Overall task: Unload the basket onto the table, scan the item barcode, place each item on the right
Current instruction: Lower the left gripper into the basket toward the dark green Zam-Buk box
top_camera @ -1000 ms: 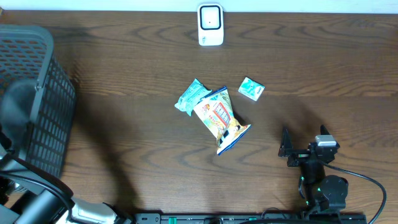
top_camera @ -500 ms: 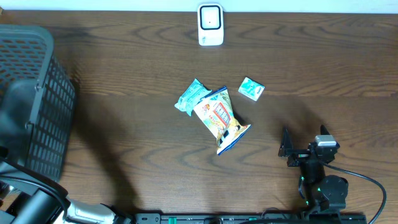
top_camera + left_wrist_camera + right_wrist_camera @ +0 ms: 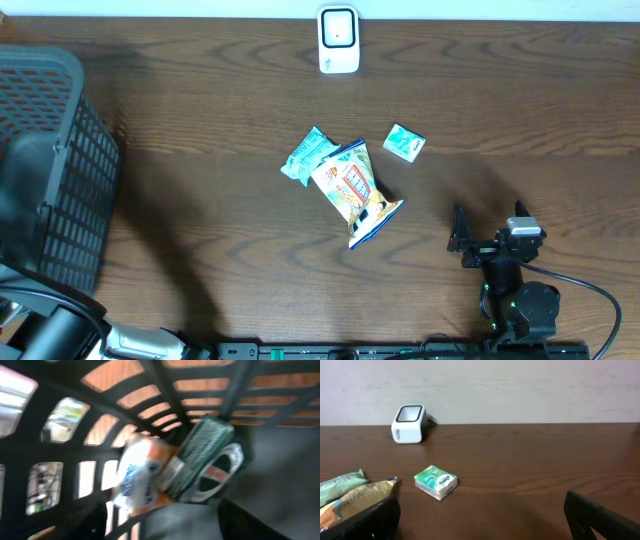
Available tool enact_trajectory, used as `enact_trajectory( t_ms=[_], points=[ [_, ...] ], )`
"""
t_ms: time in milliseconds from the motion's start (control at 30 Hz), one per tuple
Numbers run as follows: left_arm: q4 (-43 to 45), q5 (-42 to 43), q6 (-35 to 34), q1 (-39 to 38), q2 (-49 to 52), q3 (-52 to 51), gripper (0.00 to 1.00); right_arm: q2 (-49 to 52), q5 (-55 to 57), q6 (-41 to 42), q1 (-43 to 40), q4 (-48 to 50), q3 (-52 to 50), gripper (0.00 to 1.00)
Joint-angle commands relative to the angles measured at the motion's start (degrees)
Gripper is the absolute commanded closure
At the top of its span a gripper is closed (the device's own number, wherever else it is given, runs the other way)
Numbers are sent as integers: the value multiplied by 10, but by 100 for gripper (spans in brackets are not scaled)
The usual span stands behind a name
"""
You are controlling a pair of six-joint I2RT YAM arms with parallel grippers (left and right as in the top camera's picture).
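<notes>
**Finding.** The scanner [image 3: 338, 40] stands at 12 o'clock on the table, its window facing the arms. Three unscanned items lie at centre:
- a snack bag [image 3: 357, 192]
- a teal pouch [image 3: 307, 155] touching the bag at 10 o'clock
- a small green packet [image 3: 404, 142] apart at 2 o'clock

The basket [image 3: 60, 150] at 9 o'clock holds a green box [image 3: 200, 457] and a white-orange pouch [image 3: 140, 477].

**Claws.** The right gripper [image 3: 482, 527] rests at 5 o'clock with its jaws wide apart and nothing between them. The left gripper [image 3: 165, 527] is inside the basket. That view is blurred, but its jaws are partly open.

**Recommendation.** The green packet looks easiest to reach.
1. Grip it by its short edges, leaving the printed faces uncovered.
2. Turn the barcode squarely toward the window.
3. Hold it steady there.
</notes>
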Motion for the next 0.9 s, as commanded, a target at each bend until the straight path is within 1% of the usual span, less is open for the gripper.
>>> enact_trajectory(
  t_ms=[0,233,533,700,867],
  points=[
    [19,44,33,4,8,-4,33,-1,3,-6,6,-2,-1,1],
    [32,42,39,4,12,-4,32,-1,3,-7,6,-2,-1,1],
    [46,42,40,4,52,-4,32,-1,3,-6,6,-2,-1,1],
    [78,47,71,4,53,-3,32,-1,3,-6,6,-2,-1,1],
    [87,52,72,4,53,-3,32,-1,3,-7,6,-2,-1,1]
  ],
)
